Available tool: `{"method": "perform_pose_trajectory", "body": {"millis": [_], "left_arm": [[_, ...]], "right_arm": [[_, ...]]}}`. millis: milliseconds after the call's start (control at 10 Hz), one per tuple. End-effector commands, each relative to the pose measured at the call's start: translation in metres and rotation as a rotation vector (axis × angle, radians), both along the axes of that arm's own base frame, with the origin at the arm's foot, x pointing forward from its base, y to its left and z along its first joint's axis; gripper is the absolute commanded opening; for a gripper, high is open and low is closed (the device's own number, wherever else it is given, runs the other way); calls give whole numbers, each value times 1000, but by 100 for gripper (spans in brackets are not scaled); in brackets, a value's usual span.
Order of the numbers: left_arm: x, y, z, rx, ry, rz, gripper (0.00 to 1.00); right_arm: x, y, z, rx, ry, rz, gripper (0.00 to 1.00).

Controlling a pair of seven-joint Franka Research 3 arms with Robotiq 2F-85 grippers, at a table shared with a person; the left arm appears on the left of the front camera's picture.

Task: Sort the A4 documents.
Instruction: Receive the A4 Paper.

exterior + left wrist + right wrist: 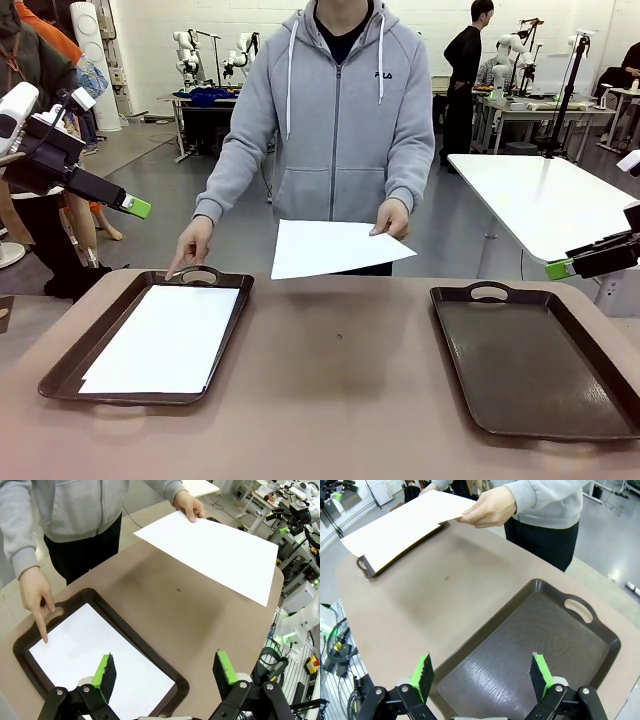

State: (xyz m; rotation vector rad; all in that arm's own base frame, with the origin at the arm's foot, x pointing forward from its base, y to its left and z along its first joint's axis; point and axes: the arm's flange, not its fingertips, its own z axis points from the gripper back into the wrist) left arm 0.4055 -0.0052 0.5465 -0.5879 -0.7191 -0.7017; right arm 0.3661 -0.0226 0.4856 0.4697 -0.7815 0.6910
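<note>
A person across the table holds one white A4 document (335, 247) by its corner above the table's far middle; this held sheet (212, 550) (402, 525) hangs clear of both trays. Another A4 document (165, 338) (95, 655) lies flat in the left dark brown tray (235, 300). The person's other hand (192, 245) points a finger at that tray's far handle. The right dark brown tray (530, 360) (530, 650) holds nothing. My left gripper (165, 672) (138, 207) hovers open above the left tray's near corner. My right gripper (482, 672) (558, 268) stands open over the right tray.
The brown tabletop (340, 370) between the trays is bare. A white table (550, 200) stands behind at the right. Cables and equipment (337, 645) lie beyond the table's edge in the right wrist view.
</note>
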Motion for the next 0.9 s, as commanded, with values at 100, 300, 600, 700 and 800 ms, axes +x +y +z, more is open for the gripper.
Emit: {"method": "perform_pose_trajectory", "body": {"millis": [100, 300, 600, 700, 800], "left_arm": [[0, 0, 0, 0, 0, 0, 100], [9, -23, -11, -87, 89, -46, 100], [30, -51, -32, -376, 296, 22, 100], [43, -54, -44, -425, 384, 60, 100], [57, -58, -59, -467, 472, 53, 100]], "right_arm": [[3, 0, -4, 27, -14, 15, 100], [3, 0, -4, 27, -14, 15, 100], [3, 0, -4, 27, -14, 15, 100], [3, 0, -4, 27, -14, 15, 100], [3, 0, -4, 27, -14, 15, 100]]}}
